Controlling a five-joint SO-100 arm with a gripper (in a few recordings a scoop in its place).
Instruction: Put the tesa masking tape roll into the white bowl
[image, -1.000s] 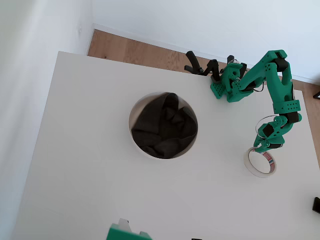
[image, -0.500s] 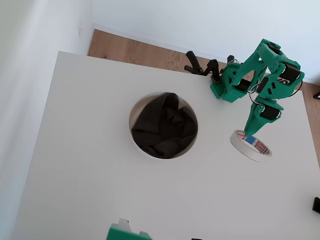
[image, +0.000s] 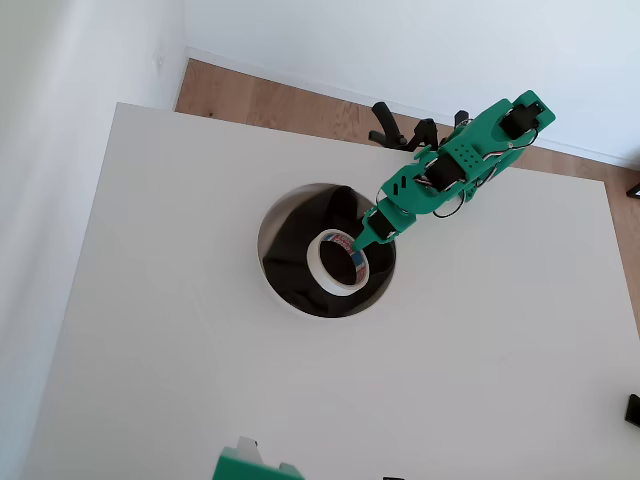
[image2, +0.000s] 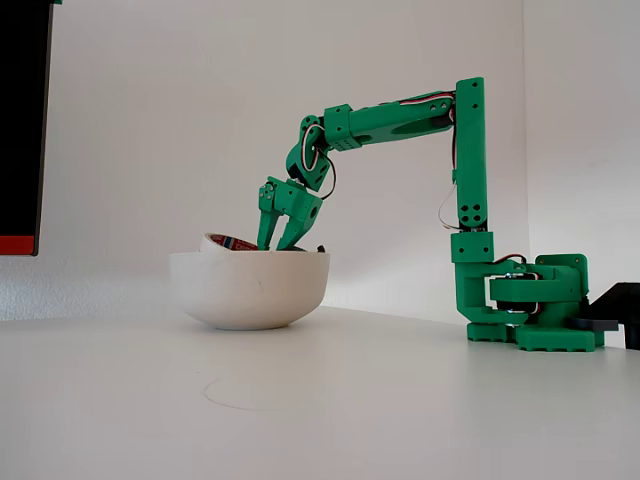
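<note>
While the green arm (image2: 400, 118) reaches over the white bowl (image2: 248, 288), its fingers (image: 368, 238) grip the tape roll (image: 337, 261).

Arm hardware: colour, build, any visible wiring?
The arm is green printed plastic throughout: boxy links, black servos at the joints. Thin red, white and black wires loop loose along the upper link and elbow. The end effector has two tapered green fingers. A blocky green base sits on the white table.

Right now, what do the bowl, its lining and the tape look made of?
White bowl: smooth matte white, likely plastic or ceramic; can't tell which. Lining: dark grey-black cloth, visibly crumpled in folds. Tape roll: cream paper-like masking tape, red and blue printed core.
</note>
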